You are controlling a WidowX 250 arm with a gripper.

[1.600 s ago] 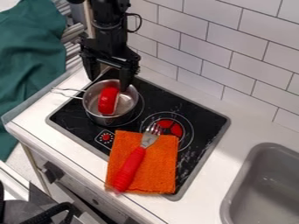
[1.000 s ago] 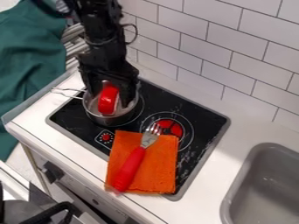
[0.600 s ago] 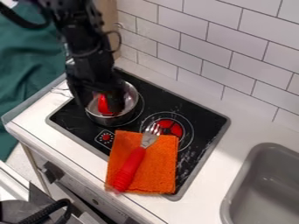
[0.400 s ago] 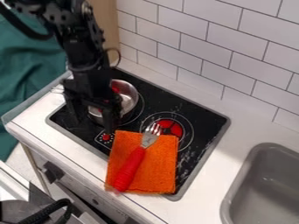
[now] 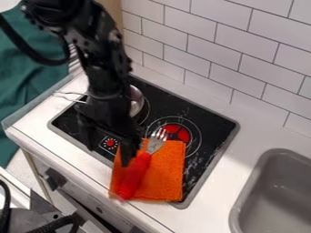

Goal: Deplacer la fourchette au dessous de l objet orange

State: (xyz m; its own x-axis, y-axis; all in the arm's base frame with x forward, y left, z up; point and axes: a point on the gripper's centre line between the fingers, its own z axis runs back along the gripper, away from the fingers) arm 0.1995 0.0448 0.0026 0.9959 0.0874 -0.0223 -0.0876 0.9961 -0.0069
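The black gripper (image 5: 108,151) hangs open over the front left part of the stove, its two fingers apart with nothing between them. Its right finger covers the upper left part of the orange cloth (image 5: 168,175). On top of that cloth lies the fork (image 5: 135,175), slanting, with its red handle toward the counter's front edge and its metal tines toward the red burner. The gripper is at the left of the fork's handle.
A metal pot (image 5: 136,101) stands on the rear left burner, mostly behind the arm, its wire handle sticking out left. A grey sink (image 5: 246,200) is at the right, and a white tiled wall (image 5: 243,59) runs along the back.
The gripper has moved from above the pot toward the front, to the cloth's left edge. The fork, cloth and pot have stayed in place.
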